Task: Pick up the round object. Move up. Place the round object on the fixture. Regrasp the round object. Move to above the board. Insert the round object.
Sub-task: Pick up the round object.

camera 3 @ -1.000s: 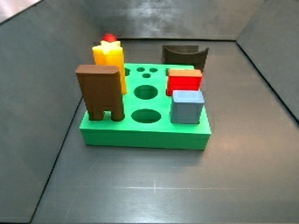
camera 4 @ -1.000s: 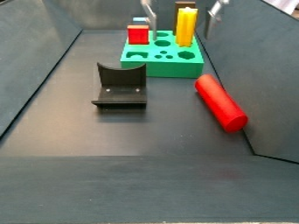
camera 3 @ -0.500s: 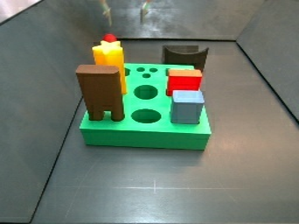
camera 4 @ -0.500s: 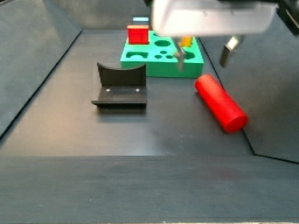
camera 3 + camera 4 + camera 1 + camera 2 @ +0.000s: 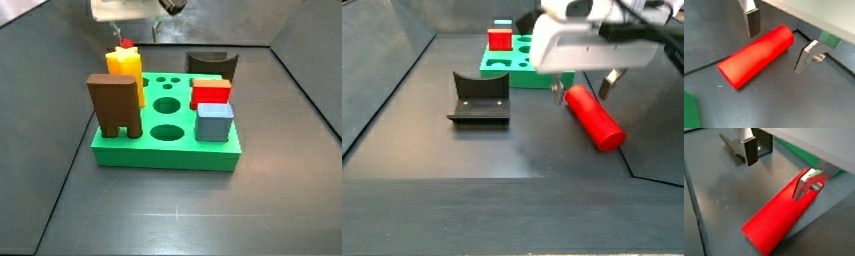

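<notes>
Red round object [image 5: 756,56] lies flat on the dark floor, not gripped. Gripper [image 5: 778,40] sits right over its far end, fingers apart. One finger [image 5: 753,22] is beside the peg on one side, the other finger [image 5: 807,55] on the opposite side; in this wrist view the peg's end lies between them with a gap to each pad. In a wrist view [image 5: 779,220] the peg runs away from the fingers and its near end sits against or just under one finger [image 5: 805,184]; can't tell if they touch.

Side view: gripper [image 5: 584,87] low over the upper end of the round object [image 5: 596,119], finger tips either side of it, peg still on the floor near the right wall.

Fixture [image 5: 478,98] is well off to the side of the fingers, apart from the peg, notch empty. It also shows behind the far finger in a wrist view [image 5: 756,144].

Board [image 5: 170,145] is beyond the fingers; in a side view [image 5: 525,72] it's partly hidden behind the gripper body. On it: brown arch block [image 5: 115,105], yellow block [image 5: 123,63], red cube [image 5: 211,94], grey-blue block [image 5: 214,122]. Two large round holes [image 5: 167,104] open in the top.

Gripper body in the other side view [image 5: 128,9] is only at the top edge; fingers not readable there.
</notes>
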Robot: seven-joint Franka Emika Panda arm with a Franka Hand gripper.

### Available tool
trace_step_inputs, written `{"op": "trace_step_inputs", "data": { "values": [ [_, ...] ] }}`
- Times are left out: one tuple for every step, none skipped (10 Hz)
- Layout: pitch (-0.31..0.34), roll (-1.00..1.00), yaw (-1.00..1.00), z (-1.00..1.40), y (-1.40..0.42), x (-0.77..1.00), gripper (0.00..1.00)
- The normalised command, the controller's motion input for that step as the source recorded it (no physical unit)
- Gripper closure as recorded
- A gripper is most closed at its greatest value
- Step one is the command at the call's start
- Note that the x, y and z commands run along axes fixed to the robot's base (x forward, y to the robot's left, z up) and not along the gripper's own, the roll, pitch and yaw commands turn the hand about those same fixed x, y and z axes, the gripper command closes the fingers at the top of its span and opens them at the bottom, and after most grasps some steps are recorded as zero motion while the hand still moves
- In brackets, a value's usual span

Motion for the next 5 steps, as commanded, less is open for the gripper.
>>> {"op": "trace_step_inputs", "data": {
  "values": [
    [-0.151, 0.0, 0.09, -0.98, 0.0, -0.21, 0.0],
    [-0.176, 0.01, 0.07, -0.94, 0.0, -0.28, 0.0],
    [-0.131, 0.01, 0.08, -0.85, 0.0, -0.01, 0.0],
    [-0.044, 0.0, 0.03, -0.68, 0.0, 0.07, 0.0],
    [0.0, 0.0, 0.03, -0.56, 0.0, 0.17, 0.0]
  ]
}}
